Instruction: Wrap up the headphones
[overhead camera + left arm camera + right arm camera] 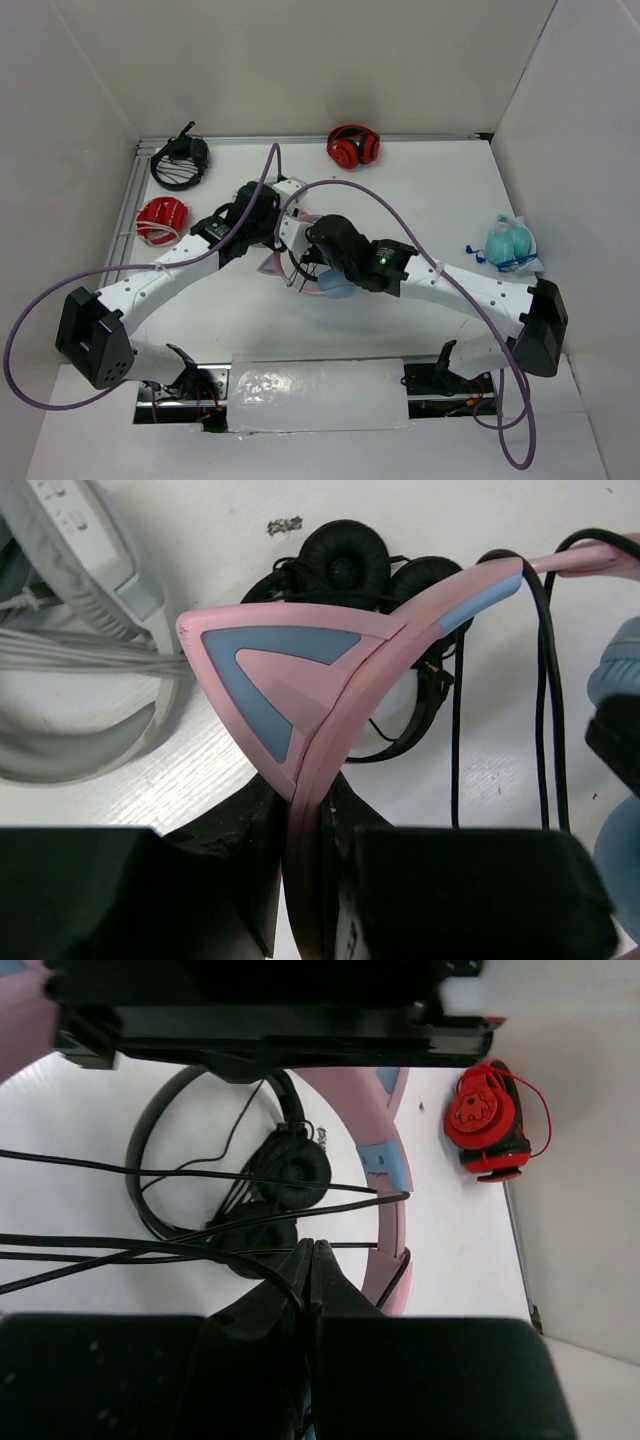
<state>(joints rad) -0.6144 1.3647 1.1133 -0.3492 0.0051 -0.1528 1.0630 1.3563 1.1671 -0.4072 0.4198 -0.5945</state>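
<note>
The headphones [290,670] have a pink headband with a pink and blue cat ear and hang between the arms at table centre [272,264]. My left gripper [308,825] is shut on the headband just below the ear; in the top view it sits at the middle [272,238]. A light-blue ear cup [338,288] shows under the right wrist. The thin dark cable [545,680] runs in several strands across the headband [385,1230]. My right gripper [314,1260] is shut on one cable strand, close beside the headband [308,262].
A small black on-ear pair [285,1165] lies on the table under the cable. Red headphones stand at the back [352,147] and at the left [162,218]. A dark pair [180,160] lies back left, a grey-white pair [90,570] near the left gripper, a teal item [510,243] right.
</note>
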